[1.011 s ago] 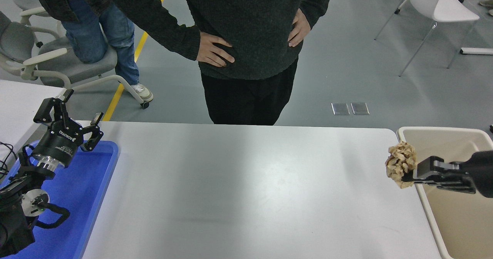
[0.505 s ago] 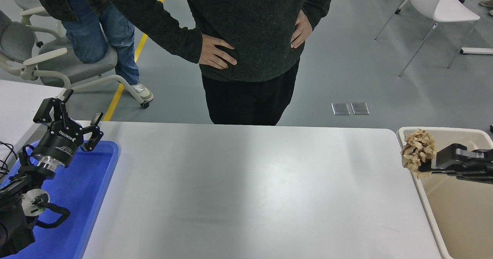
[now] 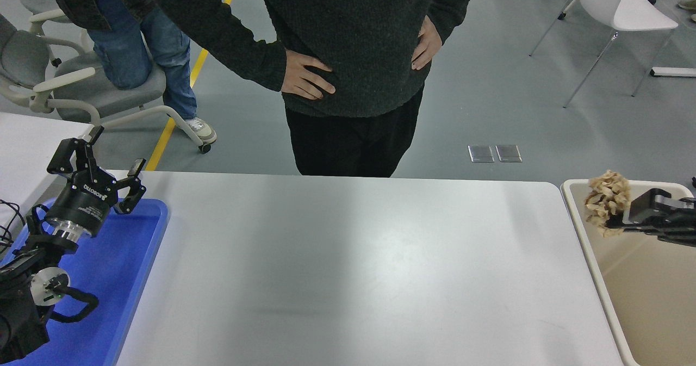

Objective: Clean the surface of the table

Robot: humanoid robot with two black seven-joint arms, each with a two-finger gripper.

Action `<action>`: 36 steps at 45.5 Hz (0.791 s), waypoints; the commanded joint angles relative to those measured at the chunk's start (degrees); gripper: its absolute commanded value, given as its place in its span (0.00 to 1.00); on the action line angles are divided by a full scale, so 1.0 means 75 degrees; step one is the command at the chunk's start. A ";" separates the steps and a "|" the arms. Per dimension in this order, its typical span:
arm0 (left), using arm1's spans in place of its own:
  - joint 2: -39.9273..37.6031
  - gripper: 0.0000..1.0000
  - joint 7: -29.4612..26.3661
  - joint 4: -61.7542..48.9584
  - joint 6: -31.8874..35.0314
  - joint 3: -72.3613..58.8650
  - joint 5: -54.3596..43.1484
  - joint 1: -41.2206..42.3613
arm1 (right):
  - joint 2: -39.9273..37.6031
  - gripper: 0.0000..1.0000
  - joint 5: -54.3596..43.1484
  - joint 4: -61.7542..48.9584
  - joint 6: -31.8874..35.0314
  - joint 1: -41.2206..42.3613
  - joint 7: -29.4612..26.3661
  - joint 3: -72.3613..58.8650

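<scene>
The table surface (image 3: 348,262) is a wide matte white top with rounded corners. My right gripper (image 3: 620,216) comes in from the right edge, shut on a crumpled brown paper ball (image 3: 606,203), which it holds in the air over the far left corner of the beige bin (image 3: 590,257). My left gripper (image 3: 100,165) is parked at the lower left over the blue tray (image 3: 138,257), open and empty.
A person in a dark sweater (image 3: 348,56) stands at the table's far edge, hands on hips. Another person in jeans (image 3: 141,45) and grey chairs are at the back left. A white chair (image 3: 620,12) stands at the back right.
My right gripper has carried the paper ball to the right and farther back, from over the table's right edge to over the bin. The left arm has not moved.
</scene>
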 commanded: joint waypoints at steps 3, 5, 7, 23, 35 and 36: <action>0.0000 1.00 0.0000 0.0000 0.0000 0.0000 0.0000 0.0000 | 0.1316 0.00 -0.0887 -0.2217 -0.2204 -0.0049 0.0011 -0.0908; 0.0000 1.00 0.0000 0.0000 0.0000 0.0000 0.0000 0.0000 | 0.1667 0.00 -0.0911 -0.2685 -0.2533 -0.0049 0.0011 -0.1096; 0.0000 1.00 0.0000 0.0000 0.0000 0.0000 0.0000 0.0000 | 0.2007 0.00 -0.0911 -0.3166 -0.2791 -0.0037 0.0011 -0.1249; 0.0000 1.00 0.0000 0.0000 0.0000 0.0000 0.0000 0.0000 | 0.3906 0.00 -0.0899 -0.5967 -0.4397 -0.0060 0.0057 -0.2221; 0.0000 1.00 0.0000 0.0000 0.0000 0.0000 0.0000 0.0000 | 0.5429 0.00 -0.0794 -0.8147 -0.4937 -0.0330 0.0058 -0.2796; 0.0000 1.00 0.0000 0.0000 0.0000 0.0000 0.0000 0.0000 | 0.5593 0.00 -0.0794 -0.8381 -0.4960 -0.0365 0.0058 -0.2796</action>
